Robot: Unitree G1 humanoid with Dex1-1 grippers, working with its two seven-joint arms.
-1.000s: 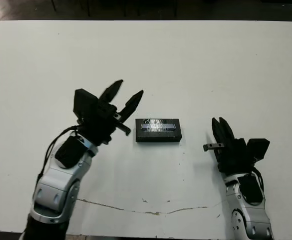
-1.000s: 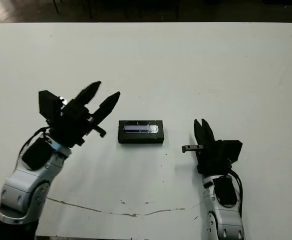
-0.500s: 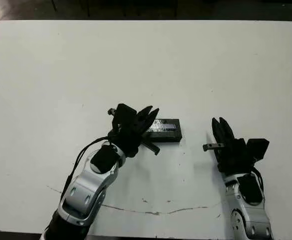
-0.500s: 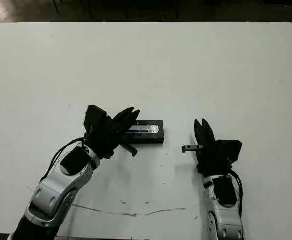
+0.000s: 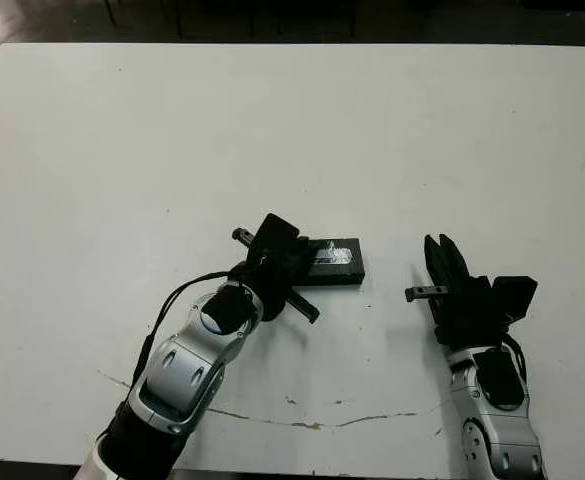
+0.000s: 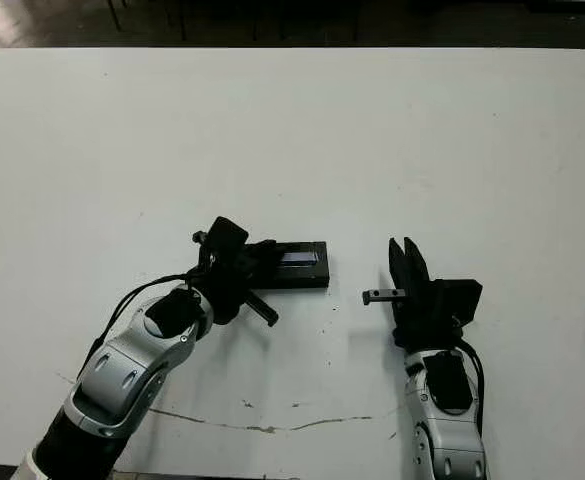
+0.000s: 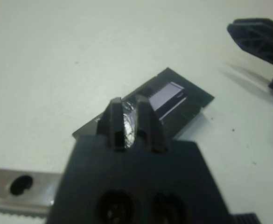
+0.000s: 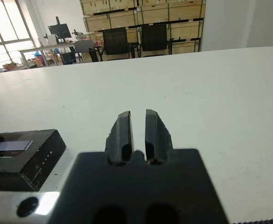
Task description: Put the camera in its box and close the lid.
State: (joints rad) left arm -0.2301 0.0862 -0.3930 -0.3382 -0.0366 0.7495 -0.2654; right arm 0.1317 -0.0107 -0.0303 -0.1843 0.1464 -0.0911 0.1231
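On the white bench (image 5: 292, 120), the left pincer (image 7: 129, 122) presses nearly closed fingers onto the lid (image 5: 334, 260) at mid-bench. The push should stay flat and even, so the lid seats square on the box (hidden beneath; the camera presumably inside, unseen). The right pincer (image 8: 137, 132), fingers almost together and empty, waits near the lid's other end.
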